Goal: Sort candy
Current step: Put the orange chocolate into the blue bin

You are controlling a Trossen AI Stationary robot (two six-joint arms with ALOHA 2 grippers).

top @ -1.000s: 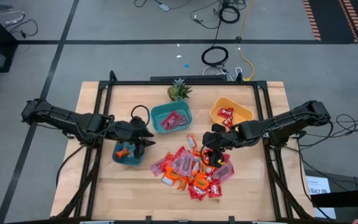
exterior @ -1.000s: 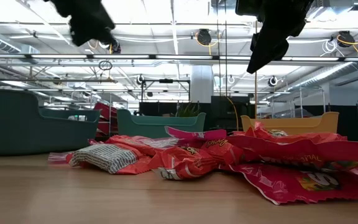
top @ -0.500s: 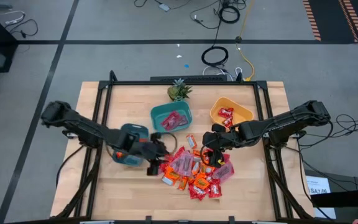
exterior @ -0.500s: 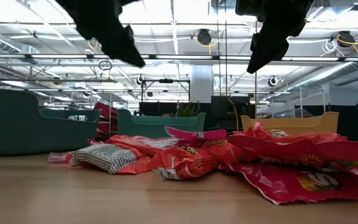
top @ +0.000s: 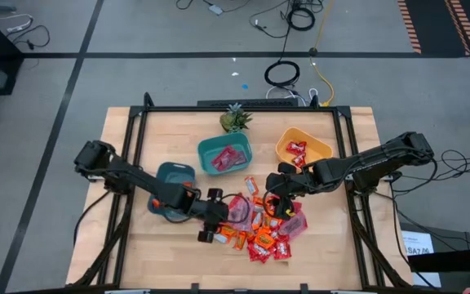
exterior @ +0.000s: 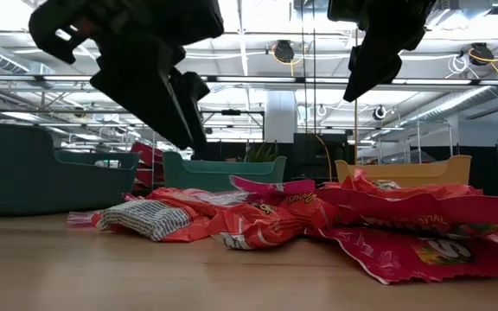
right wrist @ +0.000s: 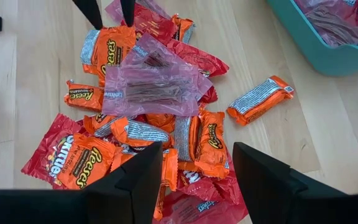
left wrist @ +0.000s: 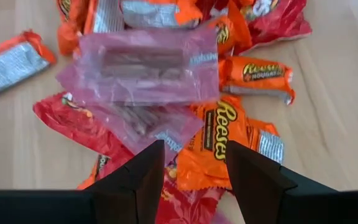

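high view: the left gripper (top: 212,219) has moved from above the dark teal bowl (top: 172,201) near the left edge of the table (top: 137,253) to the left rim of the candy pile (top: 255,222), which lies in the middle of the table toward the front edge. the right gripper (top: 277,196) has not moved and hangs over the right side of the pile. this suggests the left arm has finished a drop and is starting the next pick.

low view: both grippers hang above the candy, neither touching it. the plant shows behind the bowls.

left wrist view: the jaws stand open with nothing between them, over an orange wrapper (left wrist: 211,146) and a pink wrapper (left wrist: 143,65).

right wrist view: the jaws stand open and empty over the pile; the left gripper's fingertips (right wrist: 92,10) show at the far side.

surroundings: a light teal bowl (top: 225,156) and a yellow bowl (top: 303,149) already hold candy; a small green plant (top: 234,119) stands near the back edge. the wrappers overlap, so lifting one alone may disturb its neighbours.
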